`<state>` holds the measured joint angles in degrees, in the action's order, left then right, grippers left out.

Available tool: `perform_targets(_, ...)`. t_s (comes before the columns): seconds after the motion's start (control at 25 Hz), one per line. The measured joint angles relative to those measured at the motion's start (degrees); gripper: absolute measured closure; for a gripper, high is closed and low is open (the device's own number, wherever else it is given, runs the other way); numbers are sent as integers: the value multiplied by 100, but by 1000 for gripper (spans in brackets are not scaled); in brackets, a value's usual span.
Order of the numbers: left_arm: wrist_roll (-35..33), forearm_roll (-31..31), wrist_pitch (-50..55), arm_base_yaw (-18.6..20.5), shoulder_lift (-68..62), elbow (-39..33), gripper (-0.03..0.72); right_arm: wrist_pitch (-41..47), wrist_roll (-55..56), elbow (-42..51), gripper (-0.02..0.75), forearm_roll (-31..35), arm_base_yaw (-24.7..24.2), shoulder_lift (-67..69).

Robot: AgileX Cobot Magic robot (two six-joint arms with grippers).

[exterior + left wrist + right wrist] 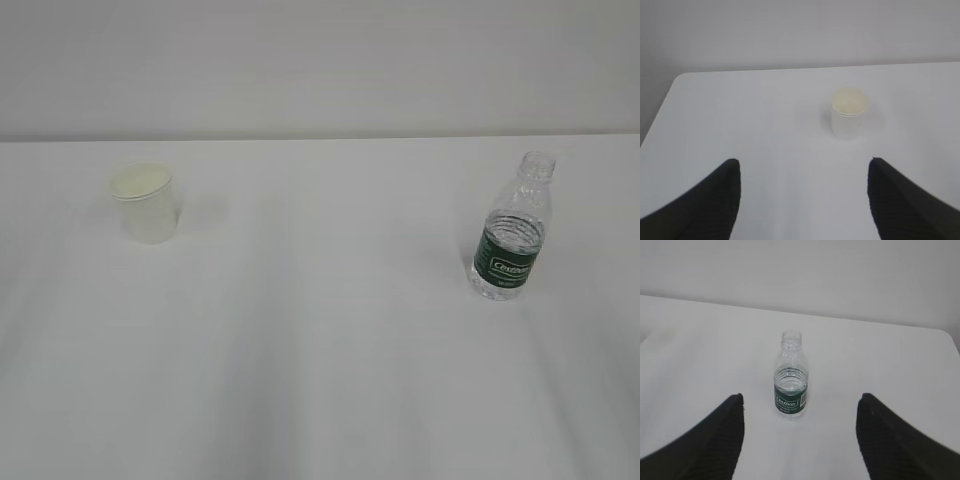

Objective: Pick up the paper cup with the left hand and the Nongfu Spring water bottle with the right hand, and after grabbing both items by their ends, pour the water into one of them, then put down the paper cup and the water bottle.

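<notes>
Clearly early: nothing lifted yet. The paper cup (146,203) stands upright on the white worktop (320,350), left side in the exterior view; the water bottle (512,228) stands upright well apart on the right, neck uncapped, water showing around and above the green label. Neither arm appears in the exterior view. Left wrist view: the left hand (802,200) has its fingers (715,200) spread wide and empty, the cup ahead and a little right of the gap's centre, well clear of the tips. Right wrist view: the right hand (800,437) likewise released, fingers (717,440) apart, the bottle ahead and slightly left of centre, untouched. Step in hand, by my reading, is the approach to both. To do it well: shift each wrist sideways until its object sits mid-gap, then advance level. Close gently on the cup, since thin paper likely crushes. Take the bottle low and keep it vertical; open neck could spill.
</notes>
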<state>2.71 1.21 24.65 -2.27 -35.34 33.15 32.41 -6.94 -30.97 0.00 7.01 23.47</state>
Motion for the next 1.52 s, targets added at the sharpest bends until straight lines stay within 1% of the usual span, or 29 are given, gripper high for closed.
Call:
perform_targets(0.16,0,32,-366,-11,-475,0,121,-147,0,0,214,0,0,232)
perform_targets(0.4,0,45,-661,-196,-1011,0,121,-465,0,0,214,0,0,634)
perform_targets(0.76,0,53,-967,-199,-1719,0,123,-1130,0,0,214,-52,0,1481)
perform_targets(0.88,0,120,-1277,-199,-2049,0,132,-1289,0,0,214,-63,0,1655)
perform_targets(1.04,0,157,-2117,-199,-2628,-123,161,-1500,0,44,214,-63,0,1836)
perform_targets(1.28,0,18,-2703,-199,-3381,-185,170,-2479,-4,549,214,-63,0,1990)
perform_targets(1.52,0,43,-2936,-221,-3625,-185,175,-3308,-4,883,214,-63,0,2259)
